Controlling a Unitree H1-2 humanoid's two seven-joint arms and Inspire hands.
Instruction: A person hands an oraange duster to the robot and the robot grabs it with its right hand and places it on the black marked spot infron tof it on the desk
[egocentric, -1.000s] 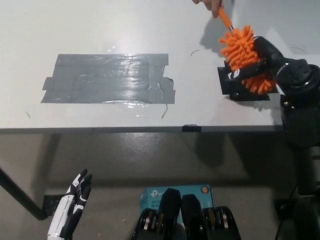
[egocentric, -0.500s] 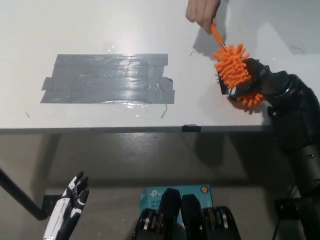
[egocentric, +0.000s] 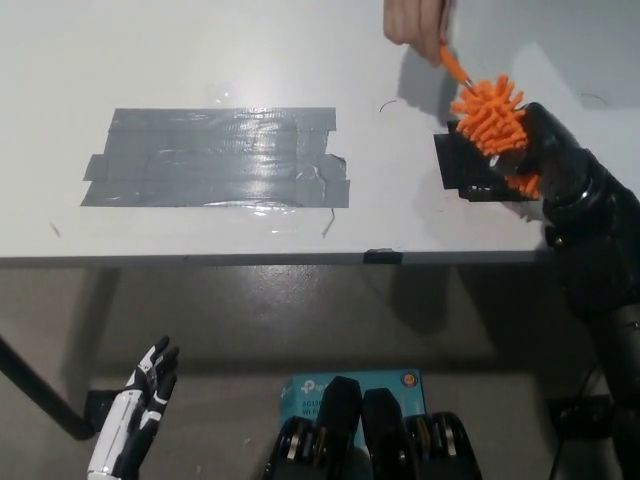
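The orange duster (egocentric: 488, 115) hovers over the desk's right side, its fluffy head pressed into my black right hand (egocentric: 548, 150). That hand's fingers curl around the head, and orange strands show below it too. A person's hand (egocentric: 415, 22) at the top edge still grips the duster's thin orange handle (egocentric: 453, 66). The black marked spot (egocentric: 462, 165) lies on the desk just under and left of the duster, partly hidden by my hand. My white left hand (egocentric: 138, 418) hangs at the lower left, below the desk, with its fingers apart.
A large patch of grey tape (egocentric: 215, 157) covers the desk's left-middle. The desk's front edge (egocentric: 300, 258) runs across the view, with a small black tab (egocentric: 383, 256) on it. A teal box (egocentric: 300, 392) lies on the floor below.
The duster and my right hand first swung left, then came back to the right. The person's hand stayed at the top edge. My left hand barely moved.
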